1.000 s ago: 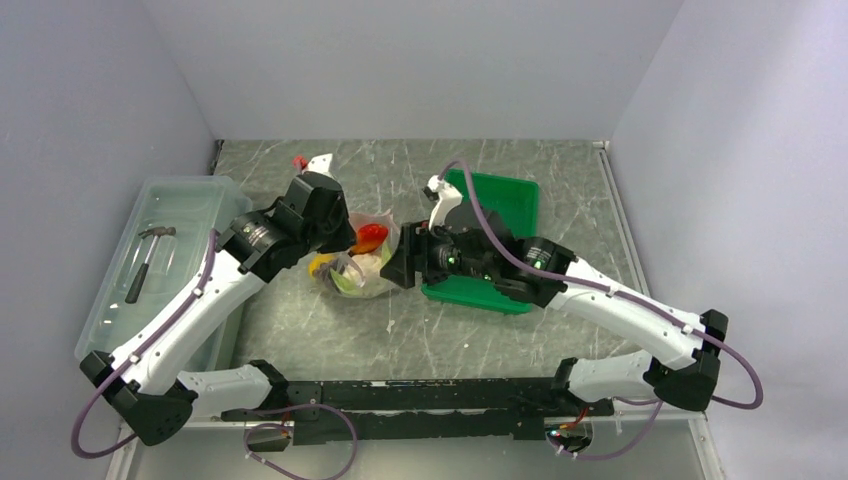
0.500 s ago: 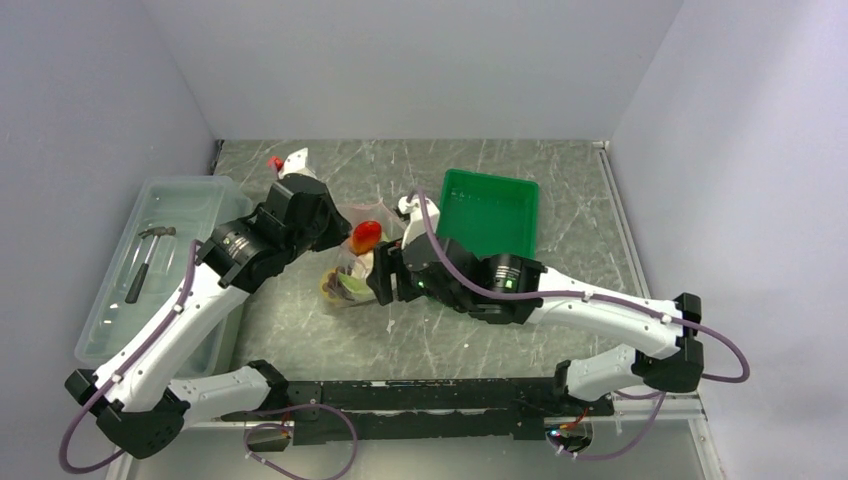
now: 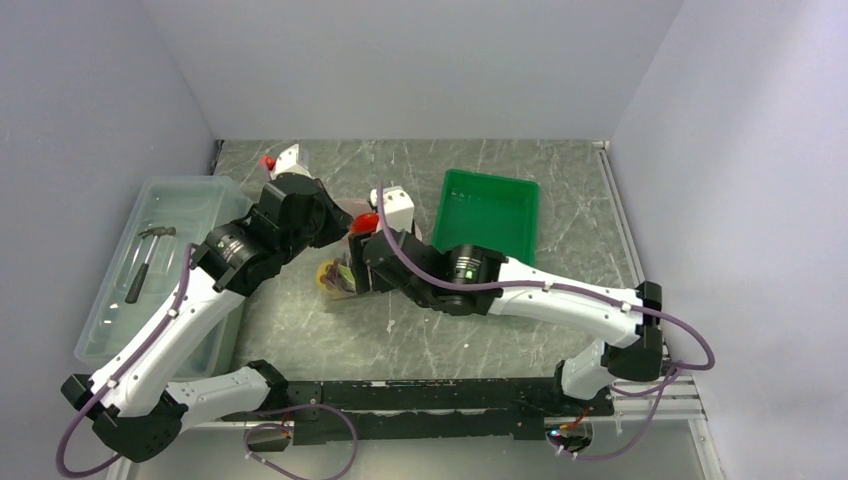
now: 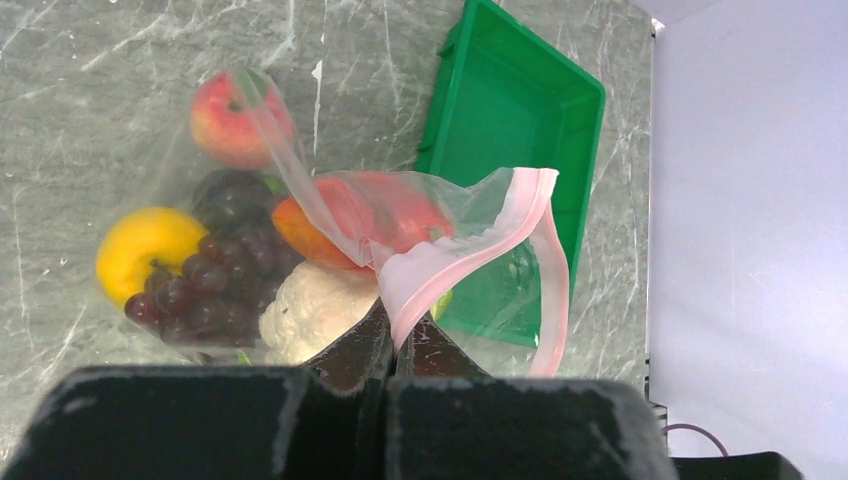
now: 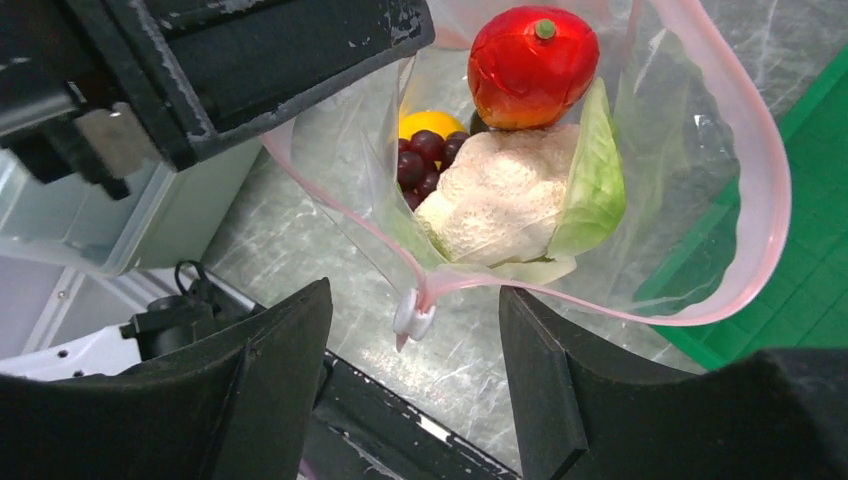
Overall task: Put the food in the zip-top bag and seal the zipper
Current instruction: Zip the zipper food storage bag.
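The clear zip-top bag (image 4: 300, 185) hangs with its mouth open and holds the food: a red tomato piece (image 5: 530, 65), a pale leafy vegetable (image 5: 505, 195), dark grapes (image 5: 425, 155), an orange-yellow fruit (image 4: 148, 245) and a pink piece (image 4: 235, 118). My left gripper (image 4: 395, 335) is shut on the bag's pink zipper strip (image 4: 550, 270) at one corner and holds it up. My right gripper (image 5: 413, 305) is open, with the white slider tab (image 5: 410, 320) of the zipper between its fingers, untouched. From above, both grippers meet at the bag (image 3: 338, 277).
The green tray (image 3: 490, 215) lies right of the bag, behind my right arm. A large translucent bin (image 3: 115, 300) with a hammer (image 3: 148, 260) stands at the left, beside my left arm.
My right arm has shifted slightly left at the bag, bringing its open fingers around the slider. My left gripper has risen slightly with the bag.
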`<state>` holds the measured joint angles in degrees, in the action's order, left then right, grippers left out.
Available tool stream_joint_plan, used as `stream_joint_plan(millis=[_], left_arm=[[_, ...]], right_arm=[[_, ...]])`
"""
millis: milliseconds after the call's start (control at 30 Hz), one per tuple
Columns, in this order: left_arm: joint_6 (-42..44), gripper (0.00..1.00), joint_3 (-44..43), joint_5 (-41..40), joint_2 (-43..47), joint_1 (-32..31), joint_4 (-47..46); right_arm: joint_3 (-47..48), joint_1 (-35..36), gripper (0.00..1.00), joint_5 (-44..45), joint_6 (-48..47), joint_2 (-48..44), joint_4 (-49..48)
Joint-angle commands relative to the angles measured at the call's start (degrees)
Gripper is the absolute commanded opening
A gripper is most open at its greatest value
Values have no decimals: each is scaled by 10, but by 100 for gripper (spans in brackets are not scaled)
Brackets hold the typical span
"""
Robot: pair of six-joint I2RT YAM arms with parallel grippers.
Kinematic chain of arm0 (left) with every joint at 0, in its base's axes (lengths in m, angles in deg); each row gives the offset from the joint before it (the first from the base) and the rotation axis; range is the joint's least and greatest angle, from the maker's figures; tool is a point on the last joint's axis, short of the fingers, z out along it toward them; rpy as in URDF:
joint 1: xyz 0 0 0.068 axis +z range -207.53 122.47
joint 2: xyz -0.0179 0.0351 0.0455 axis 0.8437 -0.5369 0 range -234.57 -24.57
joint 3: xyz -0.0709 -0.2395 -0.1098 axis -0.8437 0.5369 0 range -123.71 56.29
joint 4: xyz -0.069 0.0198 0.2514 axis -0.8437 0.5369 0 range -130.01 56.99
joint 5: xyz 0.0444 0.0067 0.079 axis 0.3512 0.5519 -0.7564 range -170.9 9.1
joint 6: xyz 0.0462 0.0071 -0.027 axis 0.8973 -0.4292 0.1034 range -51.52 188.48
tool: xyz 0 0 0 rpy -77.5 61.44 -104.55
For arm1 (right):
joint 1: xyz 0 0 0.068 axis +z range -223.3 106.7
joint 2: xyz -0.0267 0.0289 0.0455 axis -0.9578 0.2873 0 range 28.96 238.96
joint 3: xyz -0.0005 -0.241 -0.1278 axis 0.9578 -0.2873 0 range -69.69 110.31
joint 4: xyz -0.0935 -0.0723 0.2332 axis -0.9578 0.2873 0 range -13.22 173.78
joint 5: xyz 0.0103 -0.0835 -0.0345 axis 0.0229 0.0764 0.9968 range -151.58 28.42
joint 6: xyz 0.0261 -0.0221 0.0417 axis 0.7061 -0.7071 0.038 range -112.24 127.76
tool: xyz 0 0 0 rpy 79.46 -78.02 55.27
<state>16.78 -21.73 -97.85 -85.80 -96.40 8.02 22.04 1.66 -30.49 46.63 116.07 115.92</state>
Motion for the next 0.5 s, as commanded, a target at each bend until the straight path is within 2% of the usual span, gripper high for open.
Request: stream_joint_plan(millis=[0,267,467], left_arm=[[-12,0,-9,-5,18,-1,-55],[-12,0,0,0,30,-1,-58],[-14,0,8,13,33,-1,-58]], right_arm=[[39,2,64,27,12,28,27],[40,0,51,54,17,39,31],[50,-8,32,55,6,48,33]])
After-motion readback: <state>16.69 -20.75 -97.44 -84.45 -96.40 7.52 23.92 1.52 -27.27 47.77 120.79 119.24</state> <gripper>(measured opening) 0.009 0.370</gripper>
